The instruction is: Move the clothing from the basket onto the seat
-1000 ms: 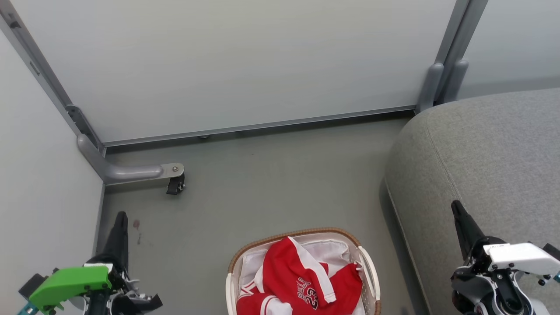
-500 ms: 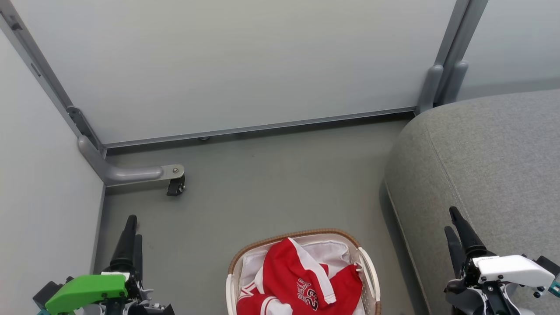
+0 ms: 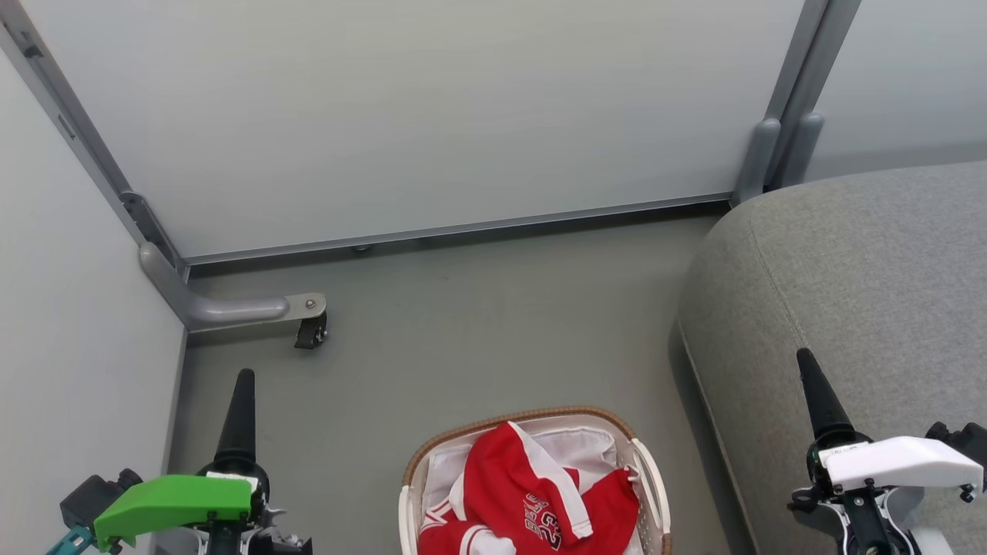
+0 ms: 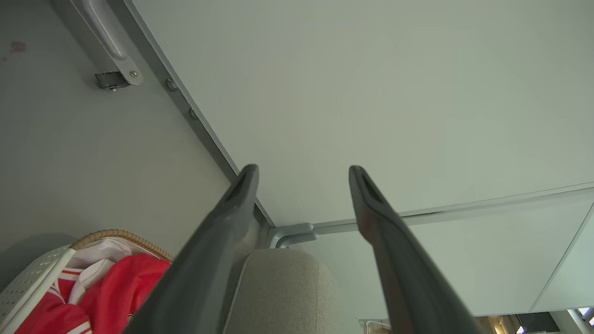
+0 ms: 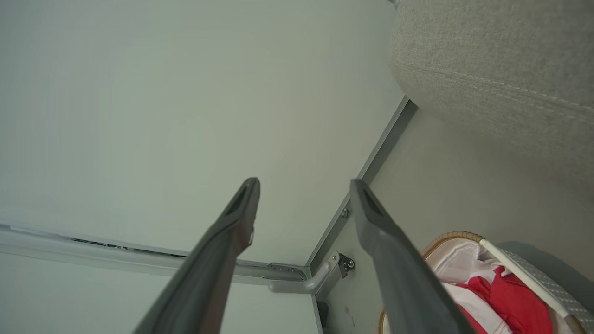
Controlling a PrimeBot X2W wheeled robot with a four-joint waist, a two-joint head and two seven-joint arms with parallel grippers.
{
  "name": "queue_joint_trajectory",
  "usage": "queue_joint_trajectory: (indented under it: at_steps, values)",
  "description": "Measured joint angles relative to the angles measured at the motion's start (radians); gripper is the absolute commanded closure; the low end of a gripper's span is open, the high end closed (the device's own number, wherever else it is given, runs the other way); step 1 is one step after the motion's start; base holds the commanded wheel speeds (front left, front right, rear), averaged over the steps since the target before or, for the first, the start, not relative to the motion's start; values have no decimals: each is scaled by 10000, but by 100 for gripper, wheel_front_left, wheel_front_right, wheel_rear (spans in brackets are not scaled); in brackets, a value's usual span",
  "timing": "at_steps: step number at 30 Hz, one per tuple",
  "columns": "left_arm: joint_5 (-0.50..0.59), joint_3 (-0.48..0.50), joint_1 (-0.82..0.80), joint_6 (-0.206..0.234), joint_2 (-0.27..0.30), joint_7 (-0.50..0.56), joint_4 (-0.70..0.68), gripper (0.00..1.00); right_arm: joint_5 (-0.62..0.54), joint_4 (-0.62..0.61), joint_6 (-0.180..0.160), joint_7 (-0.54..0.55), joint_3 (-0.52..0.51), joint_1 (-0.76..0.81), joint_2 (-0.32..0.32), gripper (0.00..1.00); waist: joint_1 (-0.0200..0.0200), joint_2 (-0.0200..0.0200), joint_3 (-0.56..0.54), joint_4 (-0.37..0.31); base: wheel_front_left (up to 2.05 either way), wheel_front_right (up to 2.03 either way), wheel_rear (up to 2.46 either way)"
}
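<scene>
Left gripper [image 4: 301,174] and right gripper [image 5: 304,188] gape empty, flanking the brown-rimmed white plastic basket [image 3: 493,420] of red, white-trimmed clothing [image 3: 524,486], perhaps two garments.

The basket [image 3: 540,411], a small oval of white perforated plastic with a brown woven-look rim and white side handles, stands upright on the floor; the clothing [image 3: 501,478], red sports garments with white trim and stripes, lies crumpled inside the basket, heaped up to about its rim, one piece showing dark white-edged "23" lettering; the seat [image 3: 848,262], a large grey fabric couch with a rounded corner and stitched seams, stands near the basket's right side, not touching it.
</scene>
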Motion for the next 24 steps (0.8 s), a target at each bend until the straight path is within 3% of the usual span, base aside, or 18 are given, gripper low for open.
queue_joint_trajectory:
  at_steps: [24]
  values:
    - [4412,-435,190,-2,15,-849,-207,0,-4853,-617,0,-840,259,157,-56,0,0,0,-70,42,0,0,0]
